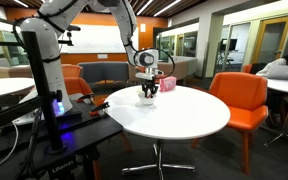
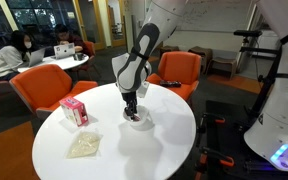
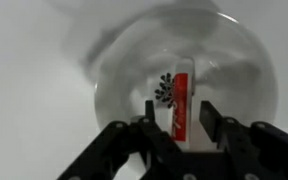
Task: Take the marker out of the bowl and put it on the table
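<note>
The small white bowl (image 1: 147,98) (image 2: 137,118) stands near the middle of the round white table (image 1: 189,118) (image 2: 134,152). In the wrist view the red marker (image 3: 184,86) lies inside the bowl (image 3: 109,75), with a black pattern on the bowl's bottom beside it. My gripper (image 3: 179,108) is lowered into the bowl. Its two black fingers stand on either side of the marker, with a gap still showing on the right side. In both exterior views the gripper (image 1: 147,90) (image 2: 132,108) points straight down into the bowl, and a bit of the marker shows there in the second.
A pink box (image 1: 166,84) (image 2: 74,110) stands on the table close to the bowl. A crumpled whitish wrapper (image 2: 84,146) lies nearer the table edge. Orange chairs (image 1: 239,95) (image 2: 179,68) surround the table. The black robot stand (image 1: 54,130) is beside it.
</note>
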`<action>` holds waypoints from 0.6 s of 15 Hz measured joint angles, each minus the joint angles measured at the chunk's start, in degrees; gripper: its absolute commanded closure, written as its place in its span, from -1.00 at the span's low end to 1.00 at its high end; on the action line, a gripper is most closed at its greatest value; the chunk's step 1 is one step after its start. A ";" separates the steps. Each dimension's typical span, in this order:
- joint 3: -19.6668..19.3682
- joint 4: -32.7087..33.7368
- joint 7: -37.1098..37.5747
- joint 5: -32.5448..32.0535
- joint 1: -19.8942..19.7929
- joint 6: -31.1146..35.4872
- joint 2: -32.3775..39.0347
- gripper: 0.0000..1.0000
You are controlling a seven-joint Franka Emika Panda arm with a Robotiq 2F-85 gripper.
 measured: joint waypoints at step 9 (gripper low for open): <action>1.35 1.47 0.02 0.65 -1.46 0.61 0.28 0.90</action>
